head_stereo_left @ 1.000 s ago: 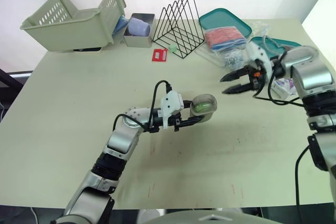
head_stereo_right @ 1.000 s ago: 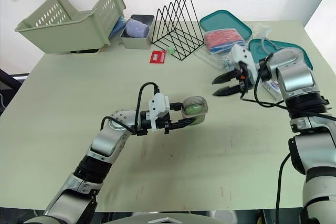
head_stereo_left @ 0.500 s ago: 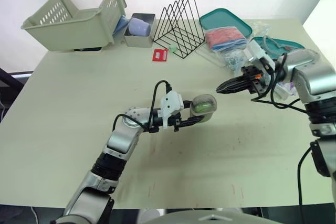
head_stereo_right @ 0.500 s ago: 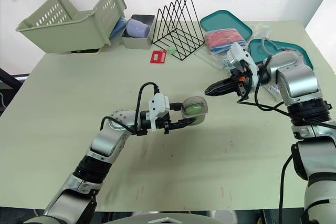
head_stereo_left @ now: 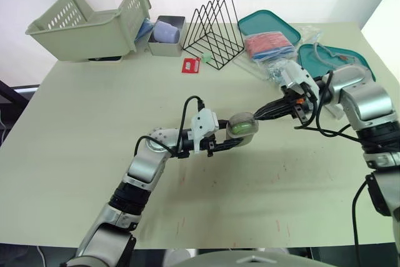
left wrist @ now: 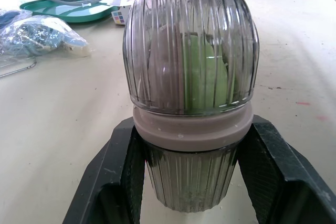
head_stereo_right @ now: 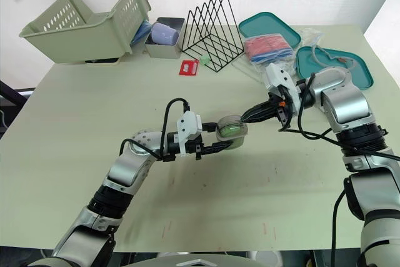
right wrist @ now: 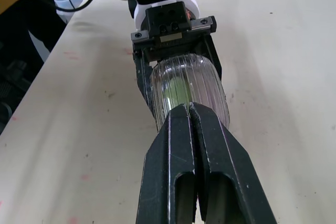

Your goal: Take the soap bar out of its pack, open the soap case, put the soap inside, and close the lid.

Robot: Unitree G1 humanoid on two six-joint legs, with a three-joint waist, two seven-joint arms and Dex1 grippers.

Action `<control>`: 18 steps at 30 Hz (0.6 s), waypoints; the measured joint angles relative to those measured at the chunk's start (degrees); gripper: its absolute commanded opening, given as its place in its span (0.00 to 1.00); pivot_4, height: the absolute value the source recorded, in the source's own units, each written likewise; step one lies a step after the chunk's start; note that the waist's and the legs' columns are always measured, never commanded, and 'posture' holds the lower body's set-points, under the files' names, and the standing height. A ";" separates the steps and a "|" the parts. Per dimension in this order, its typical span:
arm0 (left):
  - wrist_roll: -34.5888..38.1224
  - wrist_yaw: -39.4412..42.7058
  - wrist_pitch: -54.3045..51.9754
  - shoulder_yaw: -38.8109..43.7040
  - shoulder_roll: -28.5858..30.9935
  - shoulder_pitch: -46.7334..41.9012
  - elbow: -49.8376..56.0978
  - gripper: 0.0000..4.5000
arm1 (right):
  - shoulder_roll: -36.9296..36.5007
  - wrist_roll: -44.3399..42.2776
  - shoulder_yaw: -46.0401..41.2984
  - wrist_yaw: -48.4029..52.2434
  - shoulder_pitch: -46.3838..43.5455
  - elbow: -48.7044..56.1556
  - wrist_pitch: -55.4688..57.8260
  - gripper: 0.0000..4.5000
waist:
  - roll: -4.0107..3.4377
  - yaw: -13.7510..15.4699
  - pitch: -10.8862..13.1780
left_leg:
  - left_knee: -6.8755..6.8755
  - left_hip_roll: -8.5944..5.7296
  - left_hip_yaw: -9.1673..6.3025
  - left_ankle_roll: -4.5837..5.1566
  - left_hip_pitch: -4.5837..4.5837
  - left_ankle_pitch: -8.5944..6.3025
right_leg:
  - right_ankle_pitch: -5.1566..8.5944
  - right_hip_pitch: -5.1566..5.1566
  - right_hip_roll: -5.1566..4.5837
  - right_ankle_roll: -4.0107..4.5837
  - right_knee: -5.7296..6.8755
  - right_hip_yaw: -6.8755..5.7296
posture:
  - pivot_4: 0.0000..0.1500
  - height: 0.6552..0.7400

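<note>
The soap case is a ribbed, see-through case with a pale collar, held upright just above the table's middle. My left gripper is shut on its lower half, one black finger on each side. The green soap bar shows through the domed lid, which sits down on the collar. My right gripper comes in from the right, shut with nothing in it. Its joined fingertips touch the end of the lid.
Along the back edge stand a beige basket, a grey bin, a black wire rack and a small red pack. At back right lie two teal trays and a plastic bag.
My right gripper has shut and swung left from beside the bag until its tips meet the case's lid. The left arm has held the case still.
</note>
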State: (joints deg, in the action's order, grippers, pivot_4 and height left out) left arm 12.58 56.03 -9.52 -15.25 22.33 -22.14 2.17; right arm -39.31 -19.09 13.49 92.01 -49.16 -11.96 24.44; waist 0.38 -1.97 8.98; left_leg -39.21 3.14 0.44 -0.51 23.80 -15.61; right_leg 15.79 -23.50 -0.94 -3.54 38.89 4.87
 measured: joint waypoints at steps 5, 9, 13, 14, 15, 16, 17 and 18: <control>-0.03 -0.03 0.00 0.00 0.00 0.00 0.00 0.44 | 0.07 0.52 0.01 0.11 0.00 -0.14 -1.13 0.01 | 0.00 0.00 0.00 | 0.00 0.00 0.00 0.00 0.00 0.00 | 0.00 0.00 0.00 0.00 0.00 0.00 | 1.00 1.00; -0.04 -0.05 0.00 0.01 0.01 0.01 0.00 0.44 | 0.17 0.72 0.02 0.15 0.00 -0.17 -1.57 0.01 | 0.00 0.00 0.00 | 0.00 0.00 0.00 0.00 -0.01 0.00 | 0.00 0.00 0.00 0.00 0.00 0.00 | 1.00 1.00; -0.04 -0.07 0.00 0.02 0.03 0.02 0.00 0.44 | 0.29 1.26 0.11 0.15 0.00 -0.27 -2.41 0.01 | 0.00 0.00 0.00 | 0.00 0.00 0.00 0.00 -0.02 0.00 | 0.00 0.00 0.00 0.00 0.01 0.00 | 1.00 1.00; -0.05 -0.07 0.00 0.03 0.04 0.03 0.00 0.44 | 0.35 1.38 0.11 0.14 0.00 -0.28 -2.50 0.01 | 0.00 -0.01 0.00 | 0.00 0.00 0.00 0.00 -0.02 0.00 | 0.00 0.00 0.00 0.00 0.01 0.00 | 1.00 1.00; -0.05 -0.07 0.00 0.05 0.05 0.04 0.00 0.44 | 0.42 1.52 0.11 0.10 -0.01 -0.28 -2.62 0.01 | 0.00 0.00 0.00 | 0.00 0.00 0.00 0.00 -0.02 0.00 | 0.00 0.01 0.00 0.00 0.01 0.00 | 1.00 1.00; -0.05 -0.08 0.00 0.06 0.06 0.06 0.00 0.44 | 0.51 1.70 0.09 0.04 -0.01 -0.28 -2.73 0.01 | 0.00 -0.01 0.00 | 0.00 0.00 0.00 0.00 -0.03 0.00 | 0.00 0.01 0.00 0.00 0.01 0.00 | 1.00 1.00; -0.04 -0.07 0.00 0.08 0.06 0.08 0.00 0.44 | 0.62 1.86 0.07 -0.03 -0.03 -0.28 -2.85 0.01 | 0.00 0.00 0.00 | 0.00 0.00 0.00 0.00 -0.04 0.00 | 0.00 0.01 0.00 0.00 0.01 0.00 | 1.00 1.00; -0.04 -0.06 0.00 0.11 0.06 0.09 0.00 0.44 | 0.76 1.94 0.05 -0.08 -0.03 -0.28 -2.95 0.01 | 0.00 -0.01 0.00 | 0.00 0.00 0.00 0.00 -0.04 0.00 | 0.00 0.02 0.00 0.00 0.01 0.00 | 1.00 1.00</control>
State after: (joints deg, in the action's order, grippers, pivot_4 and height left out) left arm 12.54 55.97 -9.52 -15.13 22.39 -22.05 2.17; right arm -38.55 -17.15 13.54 91.93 -49.19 -12.24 21.49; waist 0.38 -1.97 8.97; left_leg -39.21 3.14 0.44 -0.51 23.76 -15.61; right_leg 15.79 -23.48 -0.93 -3.54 38.90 4.87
